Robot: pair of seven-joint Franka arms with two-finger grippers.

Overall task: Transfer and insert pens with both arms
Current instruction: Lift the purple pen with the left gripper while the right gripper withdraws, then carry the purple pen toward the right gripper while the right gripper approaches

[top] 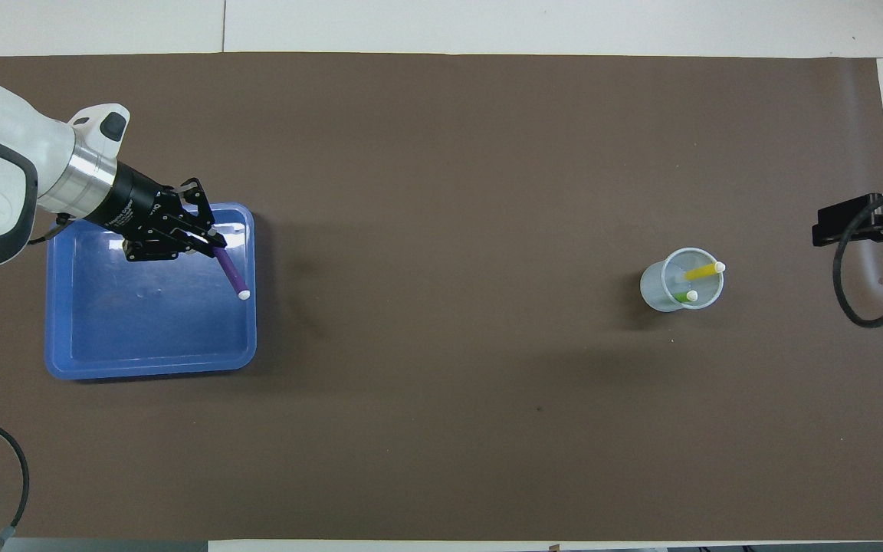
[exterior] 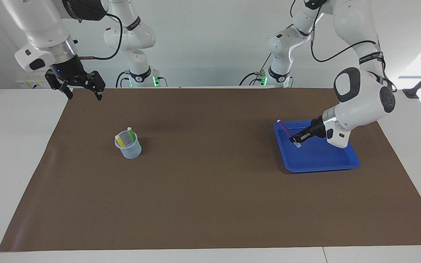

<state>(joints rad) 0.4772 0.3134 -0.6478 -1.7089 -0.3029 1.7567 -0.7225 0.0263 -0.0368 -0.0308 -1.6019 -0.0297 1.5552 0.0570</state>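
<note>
My left gripper (exterior: 296, 140) is above the blue tray (exterior: 320, 168), shut on the purple pen (exterior: 285, 129). The pen is tilted, its whitish end raised over the tray's rim toward the right arm's end. In the overhead view the left gripper (top: 208, 241) holds the purple pen (top: 231, 274) over the tray (top: 150, 368). The yellow pen (exterior: 120, 140) and green pen (exterior: 131, 134) stand in a clear cup (exterior: 128, 149), which also shows in the overhead view (top: 679, 282). My right gripper (exterior: 84, 93) is open and empty, raised over the mat's edge at its own end, and is moving.
A brown mat (exterior: 210, 190) covers the table. The green-lit bases of my two white arms stand at the robots' edge. The right arm's black cable (top: 863, 299) hangs over the mat near the cup.
</note>
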